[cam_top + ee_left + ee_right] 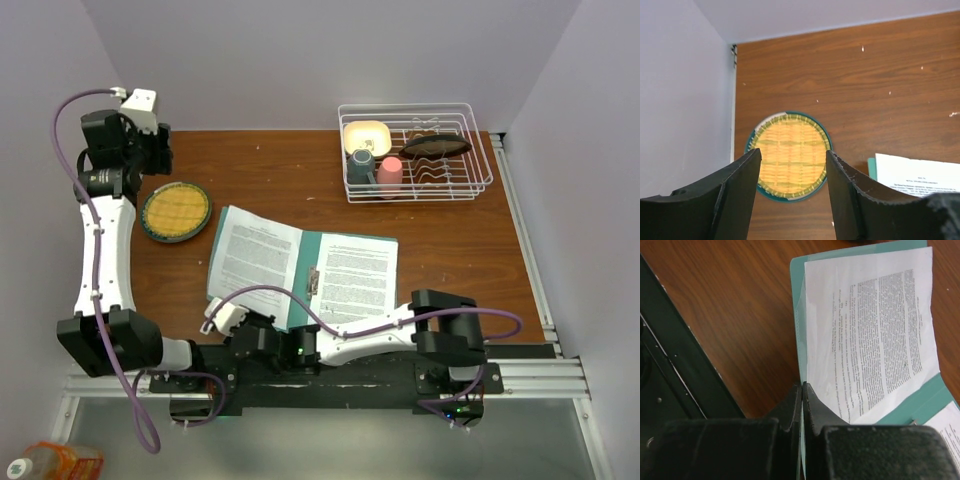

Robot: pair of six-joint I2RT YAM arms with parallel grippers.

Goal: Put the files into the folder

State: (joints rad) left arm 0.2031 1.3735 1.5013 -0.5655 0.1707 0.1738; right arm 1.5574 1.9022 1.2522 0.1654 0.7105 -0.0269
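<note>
As R claw (803, 390) nips folder (798, 300), stretched leftward

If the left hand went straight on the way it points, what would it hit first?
Probably the round woven mat, centred between the fingers of the open left hand; depth is hard to judge.

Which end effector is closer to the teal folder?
The right end effector: it is shut on an edge of the teal folder. The left end effector hangs open by the round woven mat, away from it.
</note>
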